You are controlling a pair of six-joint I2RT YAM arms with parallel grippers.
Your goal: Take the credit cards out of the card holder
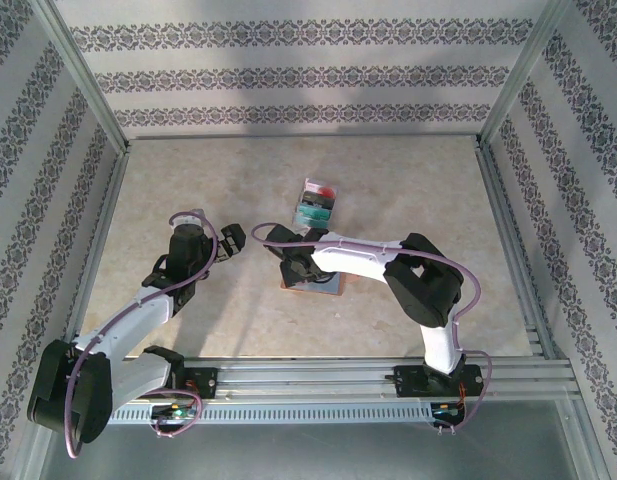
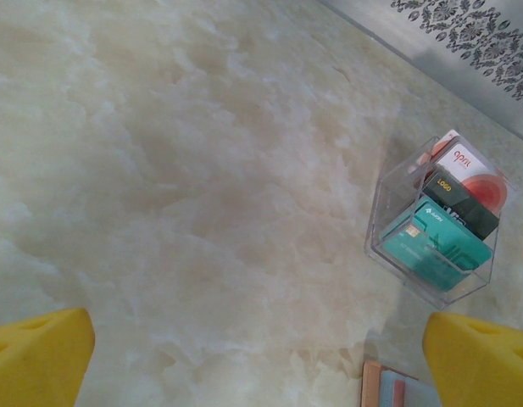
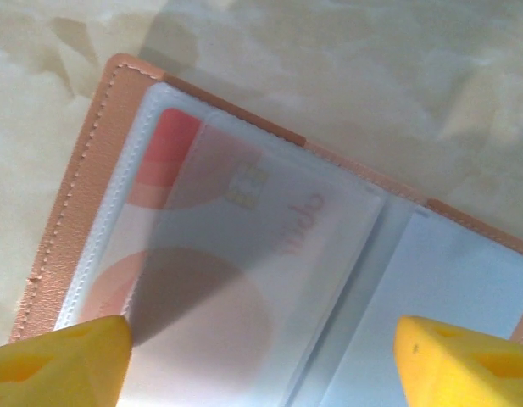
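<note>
Card holder (image 1: 323,285) lies open, flat on the table (image 1: 188,180), about mid-table, slightly twd the near edge. R gripper (image 1: 293,268) hangs directly over it w/ its yellow fingertips (image 3: 58,360) spread wide, holding nothing. In the right wrist view a white card w/ red circles (image 3: 219,254) sits under a cloudy plastic pocket, peach stitched border at left. Clear box (image 1: 315,205) stands just beyond the holder twd the far edge, w/ a teal card (image 2: 439,246), dark card (image 2: 464,203) & white-and-red card (image 2: 477,174) inside. L gripper (image 1: 228,243) is left of the holder, apart from it, also wide & empty.
</note>
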